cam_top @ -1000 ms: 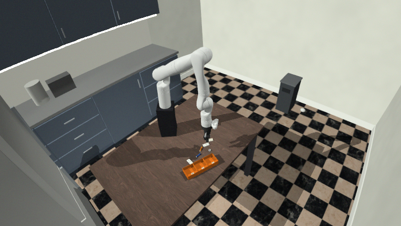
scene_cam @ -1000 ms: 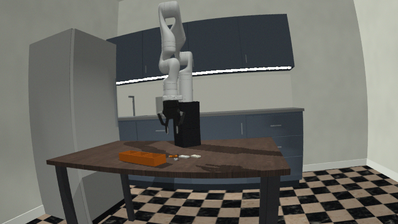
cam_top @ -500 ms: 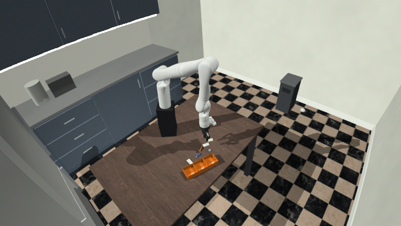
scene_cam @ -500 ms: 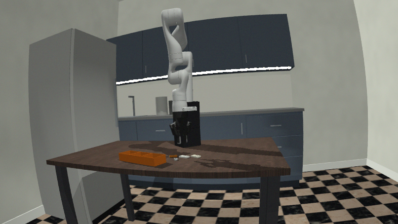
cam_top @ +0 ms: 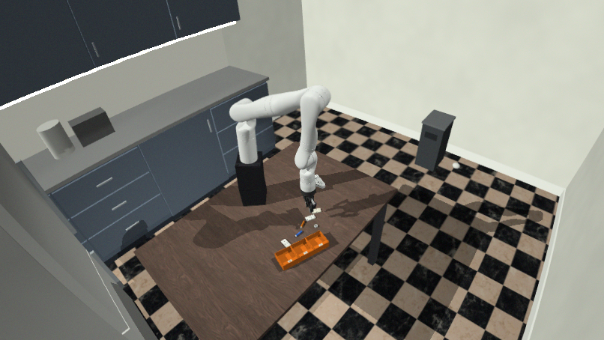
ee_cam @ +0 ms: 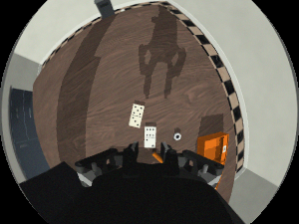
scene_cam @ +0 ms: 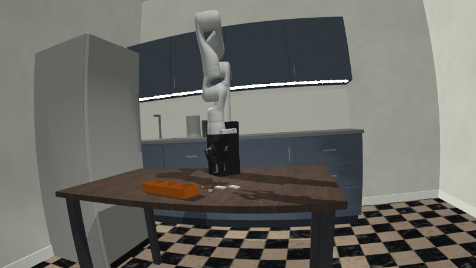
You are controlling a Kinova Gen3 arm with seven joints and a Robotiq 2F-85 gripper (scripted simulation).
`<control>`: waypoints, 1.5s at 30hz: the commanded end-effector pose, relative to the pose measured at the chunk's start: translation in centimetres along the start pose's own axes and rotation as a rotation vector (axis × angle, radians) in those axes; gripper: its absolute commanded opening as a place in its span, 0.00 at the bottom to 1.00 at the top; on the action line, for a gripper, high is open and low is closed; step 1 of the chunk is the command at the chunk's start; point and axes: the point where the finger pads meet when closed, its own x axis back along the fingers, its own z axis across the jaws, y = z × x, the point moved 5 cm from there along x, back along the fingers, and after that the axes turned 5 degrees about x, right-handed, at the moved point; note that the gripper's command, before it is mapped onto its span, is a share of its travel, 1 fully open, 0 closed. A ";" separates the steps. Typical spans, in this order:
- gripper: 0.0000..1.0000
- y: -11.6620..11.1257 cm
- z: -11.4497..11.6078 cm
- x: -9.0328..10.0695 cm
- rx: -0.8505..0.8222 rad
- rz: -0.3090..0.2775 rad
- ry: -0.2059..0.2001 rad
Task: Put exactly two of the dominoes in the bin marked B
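The gripper (cam_top: 311, 210) (scene_cam: 220, 171) (ee_cam: 149, 146) hung above the table, its fingers apart with nothing between them, partway open rather than wide. What the coming move turned on was how the nearer white domino (cam_top: 309, 218) (scene_cam: 219, 188) (ee_cam: 149, 136) lay to those fingers. In the wrist view it sat just below the centre of the frame, a little beyond the fingertips and almost midway between them, its long axis running nearly straight up the frame, so the fingers stood off toward its two long sides. That suited a grip across its width, with little turning of the wrist. The cream domino (cam_top: 317, 210) (scene_cam: 234, 186) (ee_cam: 137, 115) lay up and to the left of it, its top leaning to the right. The orange bin tray (cam_top: 301, 255) (scene_cam: 170, 190) (ee_cam: 213, 148) was at lower right in that view; its labels were too small to read, so which compartment was B could not be told. From above, the hand's height over the dominoes was hard to judge, though it seemed to need lowering before any grip.
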 end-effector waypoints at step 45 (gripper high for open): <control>0.41 0.2 -0.2 -5.5 0.000 0.001 0.001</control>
